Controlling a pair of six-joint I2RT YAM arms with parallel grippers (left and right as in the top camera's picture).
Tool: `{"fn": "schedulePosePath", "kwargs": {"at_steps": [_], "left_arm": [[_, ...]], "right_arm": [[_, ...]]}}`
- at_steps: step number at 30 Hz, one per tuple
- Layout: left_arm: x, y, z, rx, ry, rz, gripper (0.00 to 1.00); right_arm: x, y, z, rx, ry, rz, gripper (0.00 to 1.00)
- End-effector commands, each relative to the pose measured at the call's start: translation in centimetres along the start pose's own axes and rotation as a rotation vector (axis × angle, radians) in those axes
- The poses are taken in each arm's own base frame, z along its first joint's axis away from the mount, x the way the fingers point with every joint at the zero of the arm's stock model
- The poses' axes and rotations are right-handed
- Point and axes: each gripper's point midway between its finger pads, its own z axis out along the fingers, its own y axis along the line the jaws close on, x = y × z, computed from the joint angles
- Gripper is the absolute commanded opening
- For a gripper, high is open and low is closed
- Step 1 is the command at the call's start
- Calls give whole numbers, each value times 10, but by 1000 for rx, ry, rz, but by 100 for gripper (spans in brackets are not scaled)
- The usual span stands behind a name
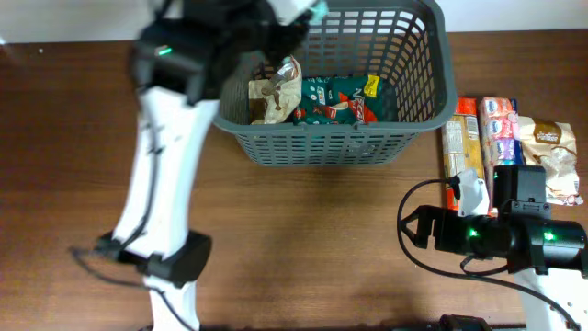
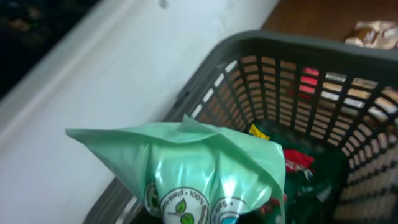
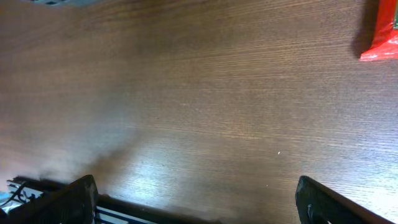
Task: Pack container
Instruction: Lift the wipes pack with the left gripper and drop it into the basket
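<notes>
- Here, the left arm (image 1: 175, 138) reaches up over the container (image 1: 418, 55), fingers clenched on a green pack (image 2: 186, 168) above its rim.
- The right fingers (image 3: 186, 199) hang spread above bare tabletop (image 3: 199, 93).
- The dark grey lattice container holds snack packs (image 1: 340, 97).

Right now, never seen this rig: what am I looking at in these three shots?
Two robot arms at a wooden table. The overhead view looks down from above; the other two come from cameras on each wrist. The left gripper, out of sight in its own view, is shut on a light green pack over the dark grey basket, which already holds snack packs. The right gripper hangs open above bare wood, holding nothing. More snack packs lie on the table right of the basket, waiting to be packed.
</notes>
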Motion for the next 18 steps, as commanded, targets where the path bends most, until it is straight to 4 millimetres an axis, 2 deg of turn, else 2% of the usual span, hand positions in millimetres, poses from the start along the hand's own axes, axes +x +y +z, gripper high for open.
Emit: {"fn": "schedulePosePath", "kwargs": {"at_steps": [1, 5, 9, 13, 18], "left_arm": [[21, -15, 61, 53, 47, 57, 2], [46, -30, 107, 105, 96, 48, 2], [76, -40, 142, 147, 157, 19, 2], [101, -52, 167, 182, 206, 3, 2], [119, -59, 180, 205, 243, -13, 3]], "right_arm": [[0, 6, -4, -15, 0, -2, 99], [4, 5, -4, -13, 18, 6, 99], [6, 5, -4, -13, 23, 8, 99], [6, 5, -4, -13, 23, 9, 99], [6, 5, -4, -13, 23, 9, 99]]}}
